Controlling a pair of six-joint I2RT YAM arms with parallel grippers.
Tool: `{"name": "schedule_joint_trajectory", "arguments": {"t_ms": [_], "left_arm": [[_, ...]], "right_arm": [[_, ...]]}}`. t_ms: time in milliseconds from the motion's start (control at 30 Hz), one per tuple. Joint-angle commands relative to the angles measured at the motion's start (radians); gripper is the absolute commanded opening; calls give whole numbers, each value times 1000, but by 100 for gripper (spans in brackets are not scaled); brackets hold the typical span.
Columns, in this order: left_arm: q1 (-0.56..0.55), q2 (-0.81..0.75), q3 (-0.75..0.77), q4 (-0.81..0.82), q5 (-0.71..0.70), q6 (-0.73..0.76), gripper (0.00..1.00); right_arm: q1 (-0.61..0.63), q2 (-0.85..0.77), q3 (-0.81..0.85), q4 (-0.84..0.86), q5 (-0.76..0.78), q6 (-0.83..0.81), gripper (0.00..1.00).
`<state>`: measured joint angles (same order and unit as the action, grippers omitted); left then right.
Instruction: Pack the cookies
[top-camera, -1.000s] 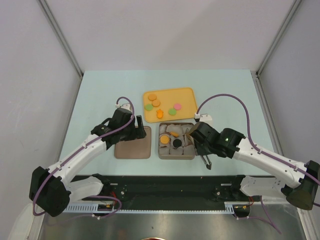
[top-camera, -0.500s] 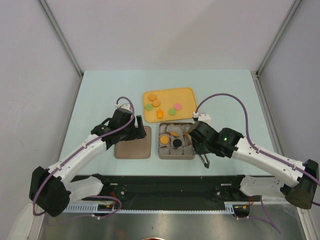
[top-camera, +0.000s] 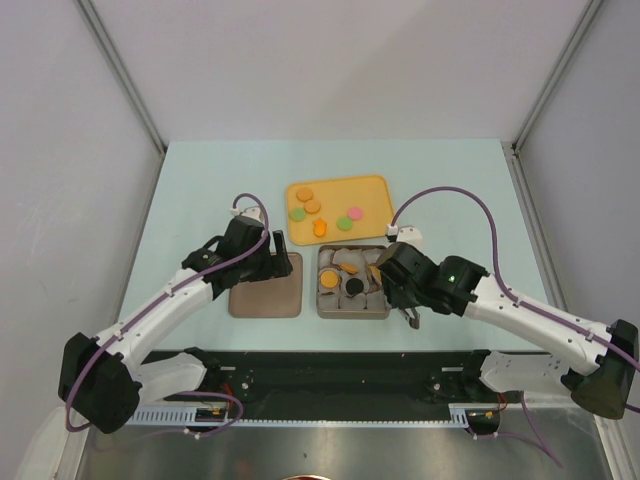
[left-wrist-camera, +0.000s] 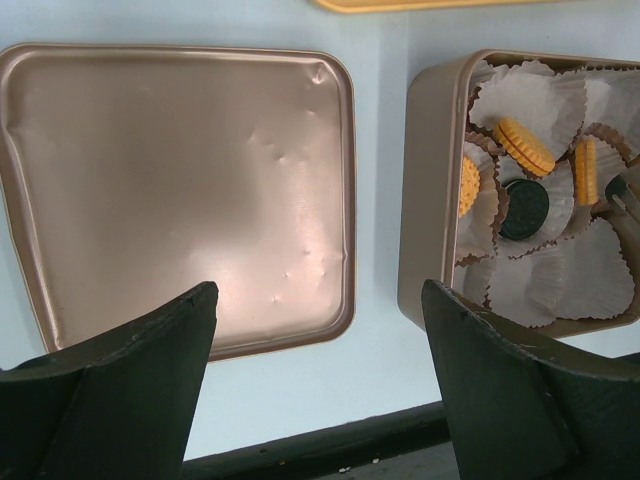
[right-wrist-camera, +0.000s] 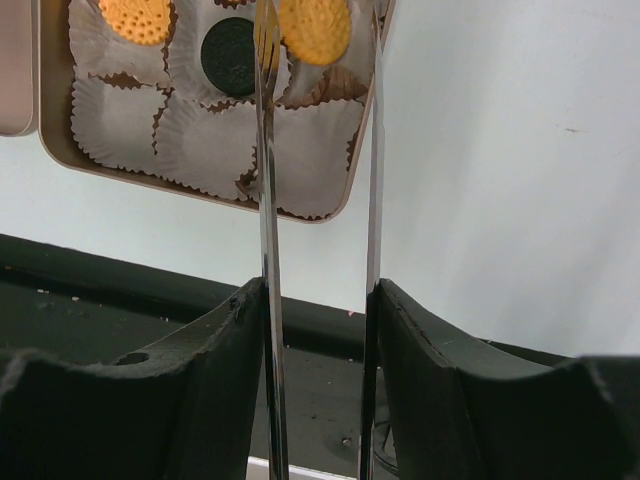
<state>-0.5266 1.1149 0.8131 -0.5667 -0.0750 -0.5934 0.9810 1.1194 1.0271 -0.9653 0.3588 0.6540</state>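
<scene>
Four cookies (left-wrist-camera: 524, 146) are packed in the square tin (left-wrist-camera: 428, 200), which stands right of centre close to the near edge of the counter (top-camera: 200, 190). Three are round orange cookies and one is a black cookie (left-wrist-camera: 525, 208); each rests in a white fluted paper cup (left-wrist-camera: 590, 275). The near row of cups is empty.

The right hand (right-wrist-camera: 320, 12) reaches over the tin from the right. One orange disc (right-wrist-camera: 313, 30) shows between its two thin fingers (right-wrist-camera: 267, 150), over a cup at the tin's right side. The fingertips run out of the wrist view, so it cannot be told whether they pinch this cookie or merely flank it.

Left of the tin, just beside it and apart from it, the lid (left-wrist-camera: 180, 190) lies flat on the counter. The left hand (left-wrist-camera: 317, 300) hangs above the lid's right edge, with its fingers spread wide and nothing between them.

Farther off, toward the far edge, a yellow tray (top-camera: 372, 195) carries six unpacked cookies:
- two orange discs
- an orange flower shape (top-camera: 320, 227)
- two green pieces
- one pink piece (top-camera: 355, 211)

By this count the packing is judged less than half complete. The six tray cookies remain to be moved into cups. If closing the tin belongs to the task, the lid has yet to be fitted.
</scene>
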Motion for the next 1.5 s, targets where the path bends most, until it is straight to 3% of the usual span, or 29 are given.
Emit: {"name": "schedule_joint_trajectory", "arguments": {"t_ms": [0,333,500,767,1000,1467], "left_arm": [[7,-7,-8,21,6,1,88],[8,-6,-8,24,7,-2,88],[7,-4,-2,19,9,-2,88],[10,-33,26,-28,-26,4,88],[39,-49,49,-65,-32,-5,88],[94,-61,35,-70,-37,-3,88]], "right_arm": [[4,-29,5,33,32,6,52],[-1,-44,37,76,58,-13,52],[-70,11,123,183,14,-80,52],[-264,203,238,330,-142,-220,49],[-337,379,353,393,-210,-264,47],[-278,758,691,353,-231,-338,47]]}}
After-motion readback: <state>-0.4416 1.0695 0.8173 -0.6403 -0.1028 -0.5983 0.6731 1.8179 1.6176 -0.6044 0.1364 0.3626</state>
